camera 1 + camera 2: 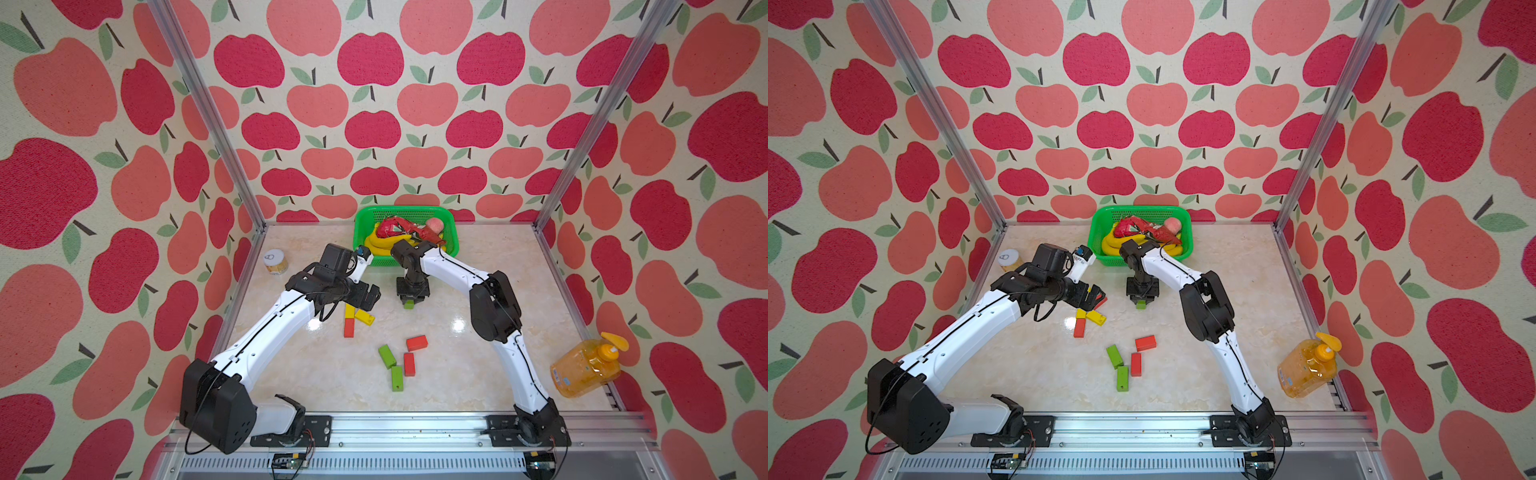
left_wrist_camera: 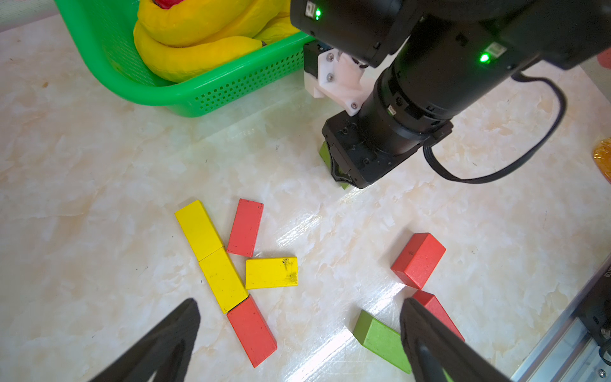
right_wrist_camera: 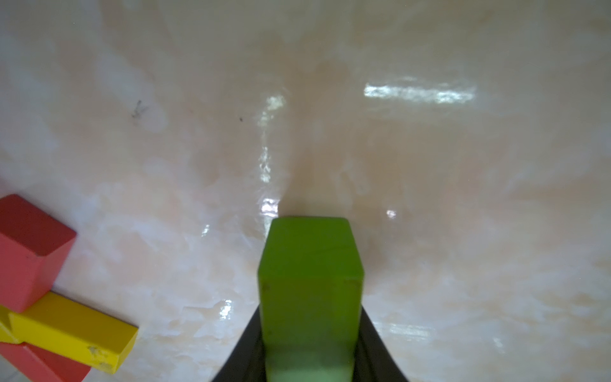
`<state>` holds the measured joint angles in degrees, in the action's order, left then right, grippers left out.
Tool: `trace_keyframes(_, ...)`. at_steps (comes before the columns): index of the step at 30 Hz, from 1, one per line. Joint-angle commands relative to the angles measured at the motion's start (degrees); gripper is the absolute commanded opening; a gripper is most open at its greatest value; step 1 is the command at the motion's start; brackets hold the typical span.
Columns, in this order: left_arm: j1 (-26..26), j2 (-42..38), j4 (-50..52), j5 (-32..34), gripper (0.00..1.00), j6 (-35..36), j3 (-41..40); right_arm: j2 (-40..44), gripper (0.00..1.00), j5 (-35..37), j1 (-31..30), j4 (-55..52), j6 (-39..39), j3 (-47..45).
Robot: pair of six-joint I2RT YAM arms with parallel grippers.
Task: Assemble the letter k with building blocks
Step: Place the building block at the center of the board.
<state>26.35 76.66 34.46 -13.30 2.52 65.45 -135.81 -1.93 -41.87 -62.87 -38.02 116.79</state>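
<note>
Robot lab test cell: aluminium extrusion frame point(image 1: 204, 104), apple-print backdrop walls point(image 1: 370, 58), marble-look tabletop point(image 1: 457, 374), robot arms point(image 1: 270, 328) bolted to front rail point(image 1: 415, 432).

The pale marbled surface point(image 1: 457, 386) carries a green basket point(image 1: 358, 239) at the back, a small jar point(image 1: 274, 262) near its left edge and an orange bottle point(image 1: 582, 370) at the right. Mid-surface, five yellow and red blocks point(image 2: 222, 279) lie close together. Nearer the front lie two red blocks point(image 1: 417, 343) and two green blocks point(image 1: 387, 356).
</note>
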Motion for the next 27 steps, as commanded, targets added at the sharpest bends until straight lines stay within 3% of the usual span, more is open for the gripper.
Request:
trace_keyframes(1,0.0,0.6,0.1,0.0,0.98,1.0,-0.7,-3.3,0.4,1.7,0.7,-1.6,-0.8,0.5)
trace_keyframes(5,0.0,0.6,0.0,-0.3,0.98,0.9,-0.6,-3.2,0.46,1.7,0.7,-1.3,-0.7,0.6)
trace_keyframes(14,0.1,0.4,-0.1,-0.8,0.98,1.0,-0.7,-2.5,0.44,1.7,0.6,-0.7,-0.6,1.8)
trace_keyframes(23,0.1,0.5,0.3,-1.5,0.98,1.2,-0.2,-0.3,0.63,3.6,-0.4,1.6,1.3,2.2)
trace_keyframes(27,-0.1,0.7,0.5,-1.5,0.98,1.3,0.0,1.7,0.66,4.7,-1.3,2.9,2.9,2.3)
